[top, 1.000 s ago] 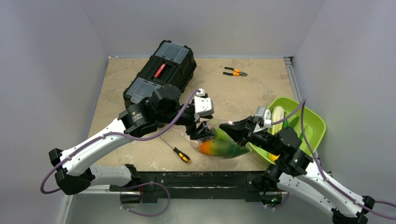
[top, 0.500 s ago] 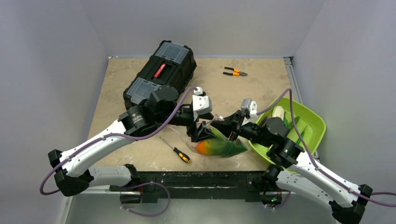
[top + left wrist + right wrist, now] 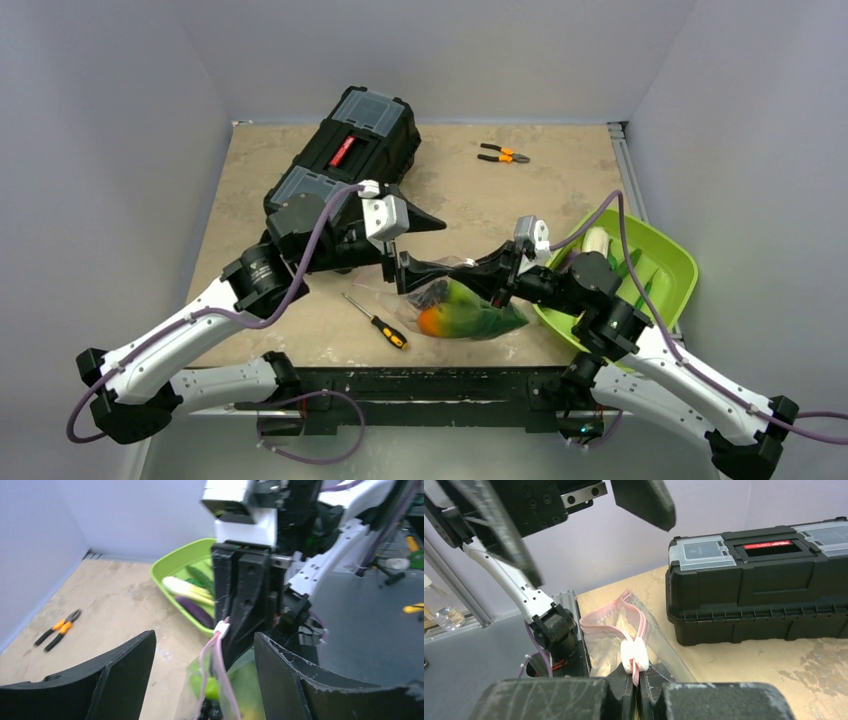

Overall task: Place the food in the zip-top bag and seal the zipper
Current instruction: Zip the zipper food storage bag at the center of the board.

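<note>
The clear zip-top bag (image 3: 478,312) hangs from my right gripper above the table near the front and holds orange and green food (image 3: 450,318). My right gripper (image 3: 460,270) is shut on the bag's pink zipper (image 3: 610,614), just behind its white slider (image 3: 634,655). The zipper beyond the slider gapes open in a loop. My left gripper (image 3: 425,248) is open and empty, lifted off the bag. Its jaws stand wide on either side of the zipper (image 3: 220,655) and the right gripper's tip. More food lies in the lime-green bowl (image 3: 672,270): a white-stemmed leafy green (image 3: 184,587), a purple piece (image 3: 196,612) and a dark green one (image 3: 200,577).
A black toolbox (image 3: 340,165) stands at the back left, close behind the left arm. Orange-handled pliers (image 3: 503,153) lie at the back. A screwdriver (image 3: 378,322) lies just left of the bag. The bowl sits at the table's right edge.
My left gripper has let go of the bag, opened and moved up. My right gripper has moved slightly left and stayed closed on the zipper.
</note>
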Available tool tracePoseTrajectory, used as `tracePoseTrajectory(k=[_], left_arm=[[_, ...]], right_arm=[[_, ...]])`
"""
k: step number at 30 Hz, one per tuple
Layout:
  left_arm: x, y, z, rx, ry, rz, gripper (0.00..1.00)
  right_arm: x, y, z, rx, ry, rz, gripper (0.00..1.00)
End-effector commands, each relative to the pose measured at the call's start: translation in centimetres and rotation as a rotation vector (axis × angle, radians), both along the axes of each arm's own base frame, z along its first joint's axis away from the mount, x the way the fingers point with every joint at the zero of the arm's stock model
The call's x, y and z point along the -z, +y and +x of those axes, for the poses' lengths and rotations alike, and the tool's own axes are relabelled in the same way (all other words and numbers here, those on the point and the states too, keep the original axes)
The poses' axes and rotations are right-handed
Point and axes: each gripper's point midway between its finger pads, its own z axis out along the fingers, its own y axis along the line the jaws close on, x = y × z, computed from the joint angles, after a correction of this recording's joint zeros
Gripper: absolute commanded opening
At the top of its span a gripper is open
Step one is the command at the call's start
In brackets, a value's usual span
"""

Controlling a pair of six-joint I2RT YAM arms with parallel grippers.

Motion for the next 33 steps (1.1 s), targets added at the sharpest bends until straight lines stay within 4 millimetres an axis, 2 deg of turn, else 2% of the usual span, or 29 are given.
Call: tracePoseTrajectory(k=[1, 8, 13, 26, 33], left_arm=[[-0.7, -1.8, -3.4, 0.243, 0.013, -0.043, 0.70], [1.2, -2.7, -4.0, 0.317, 0.023, 0.002, 0.62], [1.5, -2.9, -3.8, 0.318, 0.024, 0.002, 0.53], [2.5, -3.7, -2.8, 0.291, 0.050, 0.030, 0.39], [2.5, -3.7, -2.3, 0.265, 0.029, 0.039, 0.23]], right_arm=[[-2.2, 0.0, -0.6, -0.025, -0.032, 0.054, 0.00], [-2.3, 0.5, -0.9, -0.057, -0.032, 0.031, 0.00], [-2.2, 0.5, -1.0, -0.066, -0.035, 0.030, 0.00], [-1.9, 0.6, -1.1, -0.072, -0.035, 0.021, 0.00], [-1.9, -0.1, -0.7, -0.027, -0.032, 0.030, 0.00]])
